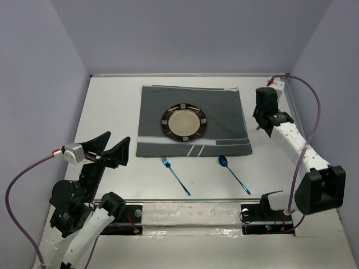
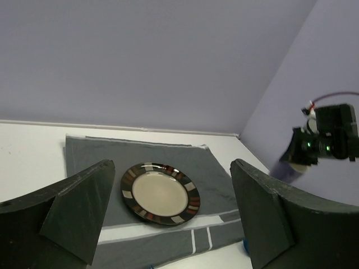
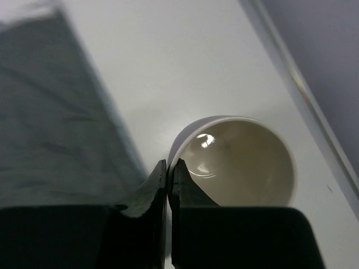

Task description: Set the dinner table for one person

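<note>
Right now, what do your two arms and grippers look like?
The left arm and right arm are white with black joints. The left gripper and right gripper have black wedge fingers. A purple red-tipped cable runs to each wrist.

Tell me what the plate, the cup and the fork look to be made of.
Plate: probably glazed ceramic; glossy cream centre, dark banded rim. Cup: likely glazed ceramic or porcelain; thin cream wall with bright highlights. Fork: seemingly metal with a shiny blue coating, though plastic cannot be ruled out.
</note>
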You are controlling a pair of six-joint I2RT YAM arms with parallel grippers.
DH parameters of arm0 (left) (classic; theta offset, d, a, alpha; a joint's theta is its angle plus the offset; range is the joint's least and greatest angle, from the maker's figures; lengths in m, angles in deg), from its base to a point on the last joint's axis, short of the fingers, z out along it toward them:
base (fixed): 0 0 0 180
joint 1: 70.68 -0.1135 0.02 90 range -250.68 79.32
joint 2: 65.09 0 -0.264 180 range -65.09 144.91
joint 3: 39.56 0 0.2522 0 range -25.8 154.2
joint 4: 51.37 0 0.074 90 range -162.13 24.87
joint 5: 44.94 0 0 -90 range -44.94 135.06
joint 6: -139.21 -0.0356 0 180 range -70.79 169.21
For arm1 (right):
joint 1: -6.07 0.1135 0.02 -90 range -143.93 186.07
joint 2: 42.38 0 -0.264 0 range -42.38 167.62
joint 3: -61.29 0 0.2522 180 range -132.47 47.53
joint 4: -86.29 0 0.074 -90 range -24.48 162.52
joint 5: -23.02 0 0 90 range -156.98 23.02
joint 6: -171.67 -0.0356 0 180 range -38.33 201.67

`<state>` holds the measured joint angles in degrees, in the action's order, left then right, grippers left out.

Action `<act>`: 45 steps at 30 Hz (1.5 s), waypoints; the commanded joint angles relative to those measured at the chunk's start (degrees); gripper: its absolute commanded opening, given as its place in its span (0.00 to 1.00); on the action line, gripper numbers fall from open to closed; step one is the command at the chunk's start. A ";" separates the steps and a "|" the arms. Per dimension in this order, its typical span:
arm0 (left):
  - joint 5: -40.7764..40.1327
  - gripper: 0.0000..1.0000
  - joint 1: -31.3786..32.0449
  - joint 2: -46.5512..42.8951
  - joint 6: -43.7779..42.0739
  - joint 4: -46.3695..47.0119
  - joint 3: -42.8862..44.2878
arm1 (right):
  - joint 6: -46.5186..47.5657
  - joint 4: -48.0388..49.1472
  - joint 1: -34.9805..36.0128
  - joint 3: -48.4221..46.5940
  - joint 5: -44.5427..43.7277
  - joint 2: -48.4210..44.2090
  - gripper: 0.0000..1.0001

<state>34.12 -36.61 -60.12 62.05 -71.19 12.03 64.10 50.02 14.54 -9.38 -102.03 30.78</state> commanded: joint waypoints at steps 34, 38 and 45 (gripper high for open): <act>-2.33 0.99 -3.92 6.54 -1.33 1.41 0.23 | 24.86 -2.28 7.00 -62.71 24.32 53.92 0.00; -2.16 0.99 -4.09 6.72 -1.33 1.49 0.15 | 24.77 -2.37 7.00 -62.63 24.15 54.63 0.00; -1.54 0.99 -4.27 7.33 -1.24 1.67 0.06 | 24.51 -2.46 7.00 -62.45 22.48 54.98 0.25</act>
<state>32.00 -40.44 -54.00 61.83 -72.20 12.03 87.69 44.56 21.14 -68.37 -77.68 87.09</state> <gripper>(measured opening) 0.989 0.160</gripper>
